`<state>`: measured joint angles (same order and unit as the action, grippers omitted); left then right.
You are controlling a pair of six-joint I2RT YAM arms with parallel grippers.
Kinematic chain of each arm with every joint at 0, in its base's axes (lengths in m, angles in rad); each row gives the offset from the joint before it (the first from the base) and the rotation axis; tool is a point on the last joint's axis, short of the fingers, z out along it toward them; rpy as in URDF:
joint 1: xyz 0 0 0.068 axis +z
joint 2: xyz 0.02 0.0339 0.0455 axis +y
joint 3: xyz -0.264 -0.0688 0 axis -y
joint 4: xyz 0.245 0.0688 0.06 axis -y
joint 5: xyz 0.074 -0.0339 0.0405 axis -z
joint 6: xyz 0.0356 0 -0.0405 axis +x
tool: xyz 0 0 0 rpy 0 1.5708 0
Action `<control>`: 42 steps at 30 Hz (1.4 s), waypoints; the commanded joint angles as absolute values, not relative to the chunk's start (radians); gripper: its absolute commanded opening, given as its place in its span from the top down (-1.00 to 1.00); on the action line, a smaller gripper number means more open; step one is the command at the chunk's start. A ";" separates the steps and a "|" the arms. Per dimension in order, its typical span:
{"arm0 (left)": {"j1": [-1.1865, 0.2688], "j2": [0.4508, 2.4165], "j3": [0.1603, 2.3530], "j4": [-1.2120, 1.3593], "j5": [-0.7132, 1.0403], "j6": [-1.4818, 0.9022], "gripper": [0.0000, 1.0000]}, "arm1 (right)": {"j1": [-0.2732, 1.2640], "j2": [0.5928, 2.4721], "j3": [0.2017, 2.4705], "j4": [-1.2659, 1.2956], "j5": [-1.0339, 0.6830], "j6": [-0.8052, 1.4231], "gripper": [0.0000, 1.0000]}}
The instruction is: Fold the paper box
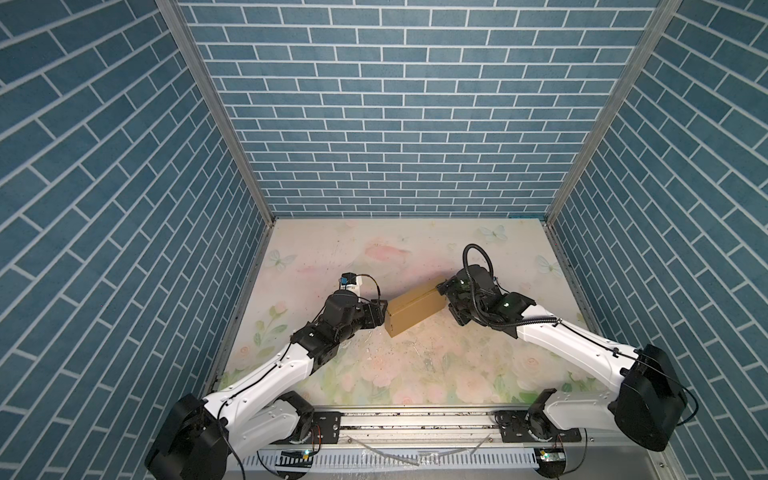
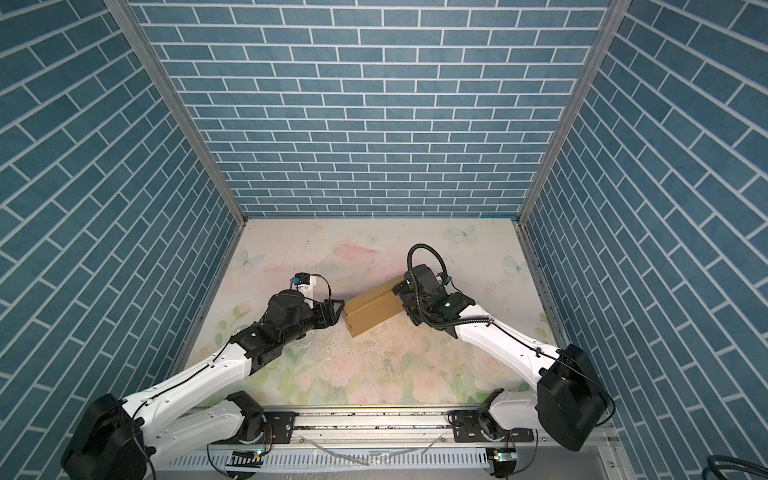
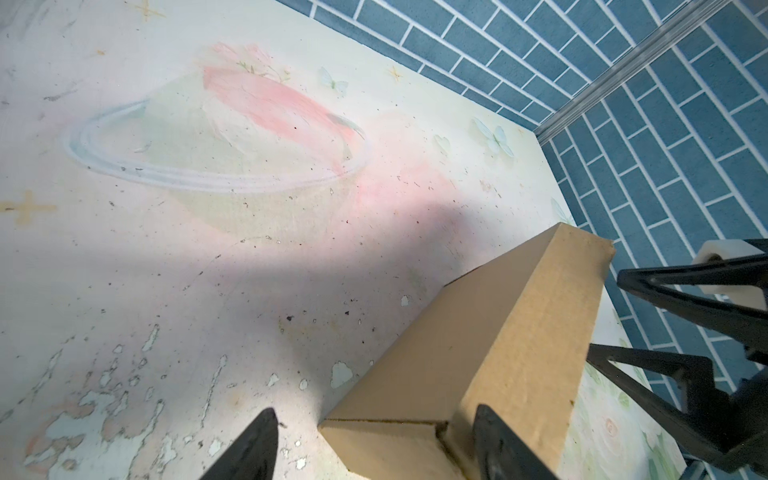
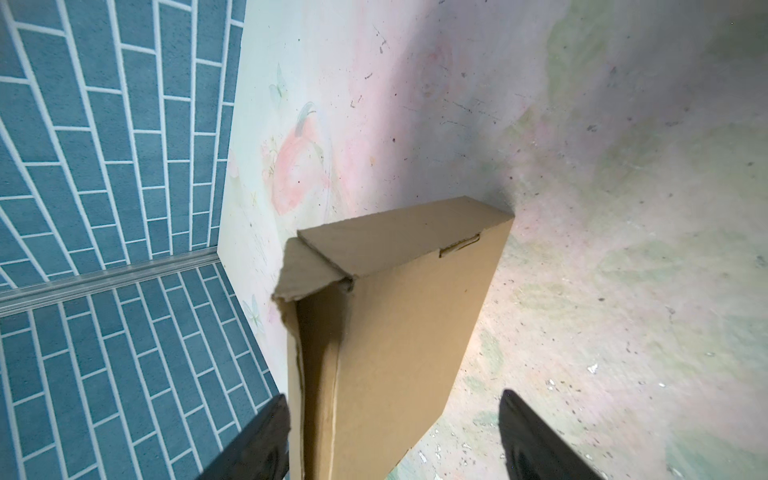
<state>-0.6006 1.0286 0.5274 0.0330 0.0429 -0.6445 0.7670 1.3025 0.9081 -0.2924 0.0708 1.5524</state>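
On the flowered table (image 1: 374, 249), the left gripper (image 1: 381, 312) stands with jaws wide apart astride one end of the box (image 1: 415, 309), clamping nothing. One box, two grippers. Brown cardboard, plain, folded up, lying aslant mid-table; one flap corner (image 4: 305, 270) pokes out beside a gaping seam (image 4: 318, 374). The right gripper (image 1: 446, 298) gapes round the other end, unclamped.
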 commanded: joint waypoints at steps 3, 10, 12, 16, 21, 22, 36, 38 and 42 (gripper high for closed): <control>-0.588 1.014 0.582 -0.044 0.010 -0.620 -0.50 | 0.765 1.243 0.959 -0.374 0.119 1.459 -0.59; -0.541 0.982 0.633 -0.135 0.018 -0.660 -0.51 | 0.627 1.209 0.990 -0.394 -0.035 1.182 -0.50; -0.525 0.975 0.657 -0.176 0.024 -0.669 -0.49 | 0.569 1.223 1.025 -0.425 -0.107 1.072 -0.47; -0.514 0.958 0.694 -0.267 0.020 -0.682 -0.46 | 0.484 1.295 1.154 -0.534 -0.235 0.828 -0.43; -0.513 0.941 0.768 -0.389 0.022 -0.717 -0.38 | 0.419 1.412 1.295 -0.614 -0.386 0.618 -0.19; -0.513 0.934 0.776 -0.414 0.025 -0.730 -0.37 | 0.404 1.434 1.313 -0.612 -0.424 0.582 -0.19; -0.530 0.834 0.684 -0.473 0.081 -0.959 -0.32 | 0.315 1.708 1.485 -0.723 -0.801 0.270 -0.04; -0.532 0.839 0.644 -0.413 0.108 -0.979 -0.35 | 0.314 1.722 1.483 -0.719 -0.814 0.251 -0.04; -0.541 0.885 0.582 -0.260 0.157 -1.012 -0.38 | 0.314 1.736 1.484 -0.733 -0.822 0.215 -0.03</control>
<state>-0.5304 0.8593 0.6144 -0.3767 0.1154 -0.9726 0.3141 1.7271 1.4338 -0.6914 -0.7712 0.3107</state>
